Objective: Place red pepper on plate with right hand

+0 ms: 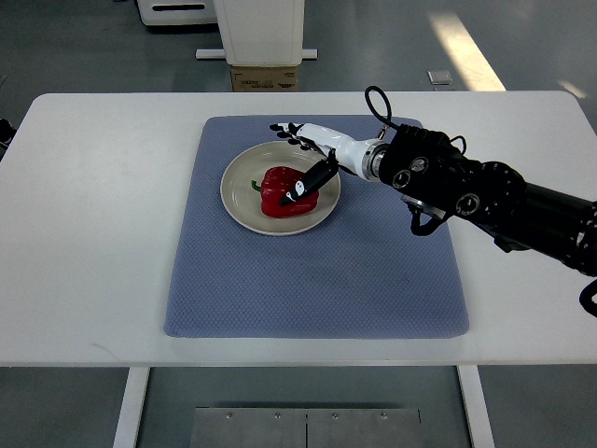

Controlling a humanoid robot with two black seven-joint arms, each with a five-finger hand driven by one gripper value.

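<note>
We see pepper (283, 191) on plate (238, 191), just below-left of right hand (312, 149); thumb touching pepper, other fingers (287, 132) spread, no grip.

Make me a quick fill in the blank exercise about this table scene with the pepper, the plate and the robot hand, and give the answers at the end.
1. The red pepper lies on the ____, not on the bare mat.
2. The plate sits on a ____ mat on the white table.
3. The arm reaching to the pepper comes in from the picture's ____ edge, so it carries the right hand.
4. The pepper's stem is ____ in colour.

Answers: plate; blue; right; green
</note>
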